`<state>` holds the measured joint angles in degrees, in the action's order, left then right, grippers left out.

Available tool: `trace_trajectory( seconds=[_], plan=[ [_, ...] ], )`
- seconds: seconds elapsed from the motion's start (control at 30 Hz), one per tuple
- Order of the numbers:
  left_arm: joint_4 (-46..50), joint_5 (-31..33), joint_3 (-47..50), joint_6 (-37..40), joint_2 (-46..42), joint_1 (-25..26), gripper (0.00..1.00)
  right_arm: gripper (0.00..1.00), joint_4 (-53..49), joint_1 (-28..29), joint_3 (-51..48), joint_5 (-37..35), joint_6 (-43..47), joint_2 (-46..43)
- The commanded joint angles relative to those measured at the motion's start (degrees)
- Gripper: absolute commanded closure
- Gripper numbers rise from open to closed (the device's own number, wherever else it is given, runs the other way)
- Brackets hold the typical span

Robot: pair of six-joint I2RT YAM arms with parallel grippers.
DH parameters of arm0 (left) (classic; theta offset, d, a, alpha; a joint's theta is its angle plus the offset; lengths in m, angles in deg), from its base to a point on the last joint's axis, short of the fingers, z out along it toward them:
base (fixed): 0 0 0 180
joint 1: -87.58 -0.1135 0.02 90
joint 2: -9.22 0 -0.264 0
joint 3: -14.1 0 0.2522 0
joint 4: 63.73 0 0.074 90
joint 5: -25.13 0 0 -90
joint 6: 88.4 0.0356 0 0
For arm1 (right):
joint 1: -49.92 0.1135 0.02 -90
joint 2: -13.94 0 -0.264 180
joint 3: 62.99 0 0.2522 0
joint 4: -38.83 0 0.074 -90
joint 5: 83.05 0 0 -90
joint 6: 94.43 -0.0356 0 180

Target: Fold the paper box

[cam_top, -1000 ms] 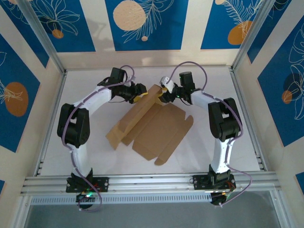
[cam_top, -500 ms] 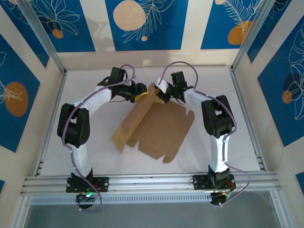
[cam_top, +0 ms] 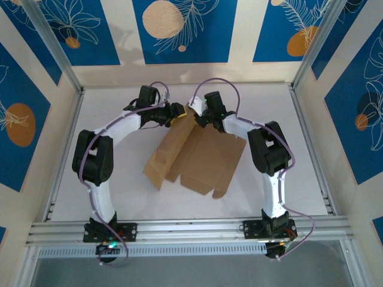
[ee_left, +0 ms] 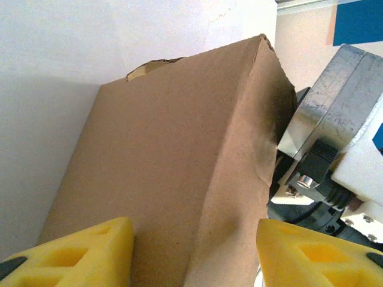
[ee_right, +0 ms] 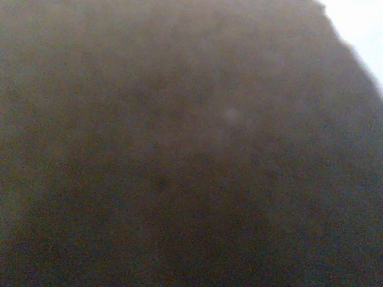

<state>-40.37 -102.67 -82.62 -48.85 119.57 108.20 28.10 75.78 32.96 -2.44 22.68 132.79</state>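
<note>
Paper box (cam_top: 197, 156) mid-table, far corner straddled by open left gripper (ee_left: 192, 254), right gripper (cam_top: 199, 118) closed there.

A white worktop (cam_top: 119, 179) sits inside a booth of cream walls (cam_top: 239, 36). The walls carry deep blue panels (cam_top: 185, 30) printed with pale orange circles (cam_top: 163, 18) and thin white leaf outlines. Grey metal posts (cam_top: 54, 45) rise at the far corners, and a ribbed aluminium rail (cam_top: 191, 230) runs across the near edge. Light is even and soft, with faint shadows.
</note>
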Motion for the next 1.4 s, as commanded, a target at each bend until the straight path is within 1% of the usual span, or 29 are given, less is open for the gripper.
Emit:
trace_trajectory(
  seconds=[0.0,0.07,0.13,0.17,0.23,0.3,0.37,0.47,0.6,0.7,0.77,0.87,0.9,0.97,1.0,1.03,1.07,1.1,1.13,1.17,1.2,1.23,1.27,1.3,1.33,1.37],
  plan=[
    [4.27,-2.77,-0.37,2.17,-1.10,2.67,0.44,0.98,0.82,-0.02,-0.82,-9.58,-0.16,2.68],
    [7.96,-1.09,-1.34,4.86,-1.56,2.60,0.44,0.85,1.32,-1.05,-2.52,-6.22,-0.75,0.95],
    [10.91,0.12,-2.24,7.18,-1.88,2.58,0.45,0.62,4.49,-2.22,-6.16,-2.59,-1.57,-1.94],
    [11.72,0.69,-2.65,7.83,-2.04,2.53,0.45,0.56,5.73,-2.54,-7.61,-0.94,-1.79,-3.26],
    [13.33,1.40,-3.65,9.15,-2.33,2.59,0.45,0.49,7.71,-3.20,-10.40,2.55,-2.14,-6.09],
    [14.81,1.86,-4.95,10.03,-2.61,2.58,0.45,0.45,8.91,-3.80,-12.43,5.96,-3.17,-8.59],
    [16.16,2.34,-6.43,10.82,-2.81,2.63,0.45,0.44,9.23,-4.71,-13.97,9.58,-4.47,-10.89],
    [20.31,4.12,-9.32,13.67,-3.45,2.50,0.44,0.44,7.68,-5.95,-16.39,17.73,-4.02,-14.18],
    [25.40,7.40,-12.83,16.93,-5.16,1.68,0.43,0.44,8.66,-6.96,-18.98,19.10,-5.49,-17.15],
    [27.66,9.65,-13.23,18.15,-7.72,0.37,0.43,0.44,9.20,-7.15,-19.58,15.92,-7.95,-19.86],
    [29.20,11.63,-13.09,19.43,-9.89,-0.01,0.43,0.45,9.15,-6.87,-20.04,12.57,-10.62,-22.46],
    [31.00,14.10,-11.65,20.51,-13.77,0.03,0.44,0.52,7.08,-4.76,-20.63,4.13,-16.02,-27.96],
    [30.74,14.44,-10.40,20.38,-15.42,0.04,0.44,0.57,4.95,-3.54,-19.94,0.90,-18.34,-29.89],
    [29.86,15.33,-7.17,19.29,-18.68,0.10,0.45,0.65,-3.29,-1.13,-16.88,-3.73,-22.46,-32.56],
    [29.24,15.47,-5.09,18.71,-20.59,0.12,0.45,0.69,-9.55,0.09,-14.43,-6.99,-24.08,-33.58],
    [28.77,15.75,-2.81,18.60,-22.43,0.27,0.45,0.74,-14.20,2.00,-12.14,-13.18,-25.48,-34.26],
    [28.61,16.18,-0.92,18.63,-24.13,0.52,0.45,0.78,-16.70,3.50,-11.03,-19.07,-26.89,-34.98],
    [28.57,16.78,1.15,18.94,-25.77,0.64,0.45,0.82,-18.69,4.85,-10.34,-23.22,-28.29,-36.31],
    [28.86,17.19,3.02,19.32,-27.37,0.73,0.45,0.84,-20.35,5.48,-10.06,-24.83,-30.49,-38.06],
    [29.17,17.54,4.43,19.72,-28.59,0.74,0.45,0.84,-21.65,5.40,-10.05,-23.69,-32.48,-40.11],
    [29.64,18.09,5.86,19.94,-29.92,0.74,0.45,0.79,-22.26,4.73,-10.59,-18.24,-33.73,-42.61],
    [29.98,18.53,7.02,20.09,-31.16,0.79,0.45,0.76,-21.88,3.28,-11.49,-10.81,-34.71,-45.01],
    [29.94,18.64,8.33,20.00,-32.16,0.82,0.46,0.75,-21.33,1.72,-12.43,-4.92,-36.57,-46.66],
    [29.86,18.81,9.48,19.97,-33.36,0.82,0.45,0.75,-20.99,-0.66,-13.23,1.46,-39.39,-48.19],
    [29.78,18.99,10.71,19.94,-34.46,0.99,0.45,0.77,-20.72,-3.42,-13.61,9.23,-41.53,-48.93],
    [29.72,19.14,11.66,19.89,-35.37,1.08,0.45,0.82,-20.88,-5.50,-13.48,15.19,-42.84,-48.99]
  ],
)
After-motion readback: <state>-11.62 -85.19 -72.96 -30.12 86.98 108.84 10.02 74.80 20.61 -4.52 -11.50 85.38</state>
